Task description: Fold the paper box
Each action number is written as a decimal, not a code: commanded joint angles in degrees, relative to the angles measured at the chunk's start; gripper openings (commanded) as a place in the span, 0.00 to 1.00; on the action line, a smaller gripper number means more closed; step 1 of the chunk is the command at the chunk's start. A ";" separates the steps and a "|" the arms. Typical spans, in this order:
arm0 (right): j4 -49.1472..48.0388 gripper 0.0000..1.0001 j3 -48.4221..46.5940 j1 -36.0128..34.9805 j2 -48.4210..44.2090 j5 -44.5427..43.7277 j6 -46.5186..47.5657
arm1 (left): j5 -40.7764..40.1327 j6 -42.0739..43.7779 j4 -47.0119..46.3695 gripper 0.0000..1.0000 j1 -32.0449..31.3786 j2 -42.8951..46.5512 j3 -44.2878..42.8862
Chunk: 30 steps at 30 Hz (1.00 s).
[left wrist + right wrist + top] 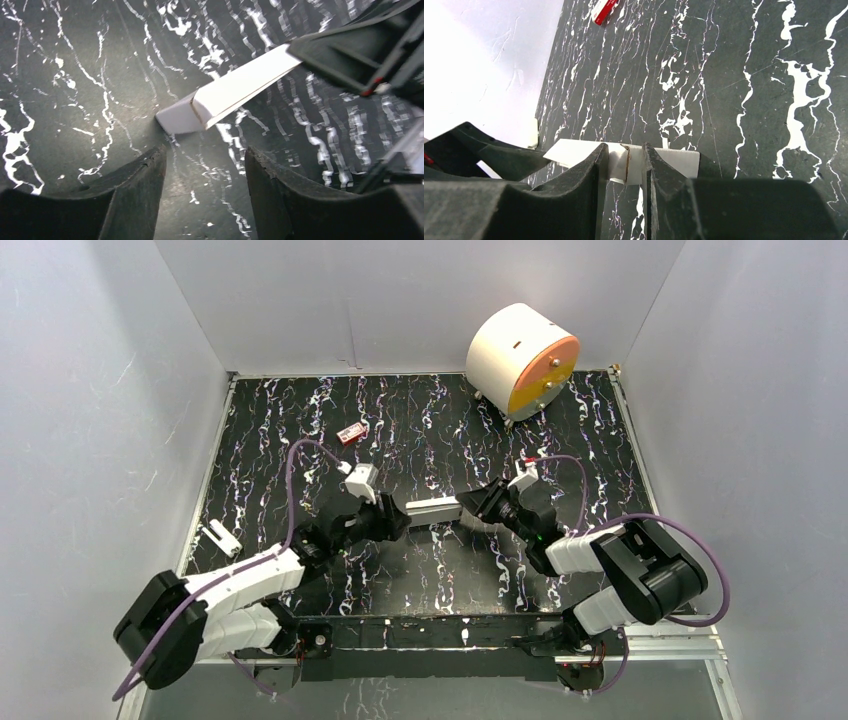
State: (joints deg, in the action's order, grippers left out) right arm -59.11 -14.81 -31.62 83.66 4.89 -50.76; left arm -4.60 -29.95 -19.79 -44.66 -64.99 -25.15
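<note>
Left fingers (202,172) apart, empty; right fingers (624,167) clamped on paper box (235,90) — one-ended hold, could sag or twist loose.

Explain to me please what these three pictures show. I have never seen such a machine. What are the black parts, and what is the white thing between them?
It is a robot with two arms fixed at the near edge of a black marbled table. One picture looks down from above; the other two come from small cameras on each wrist, so the black wedges there are the arm's own fingers.

The white thing is the paper box, thin cardboard folded into a long, narrow box shape. The right hand is closed on one end of it. The left hand is open, with the box's other end just in front of its fingers and not gripped.

Also on the table: a big white cylinder with an orange face at the far side, a tiny red item, and a small white piece at the left edge.
</note>
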 commanded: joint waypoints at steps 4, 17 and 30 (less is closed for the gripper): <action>16.28 0.31 -1.03 -0.96 1.37 0.25 5.05 | 11.19 -12.70 -7.53 0.72 6.46 6.60 2.95; 15.91 0.31 -2.02 -0.95 2.10 0.69 4.88 | 23.99 -30.80 -21.30 0.64 14.54 -6.42 5.92; 14.21 0.30 -2.20 -0.99 3.62 1.71 4.27 | 25.47 -33.81 -25.32 0.49 14.61 -10.44 7.03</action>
State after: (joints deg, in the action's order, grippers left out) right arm -55.46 -18.39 -31.90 84.53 5.21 -49.34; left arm 19.53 -62.26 -42.48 -30.46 -74.72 -18.85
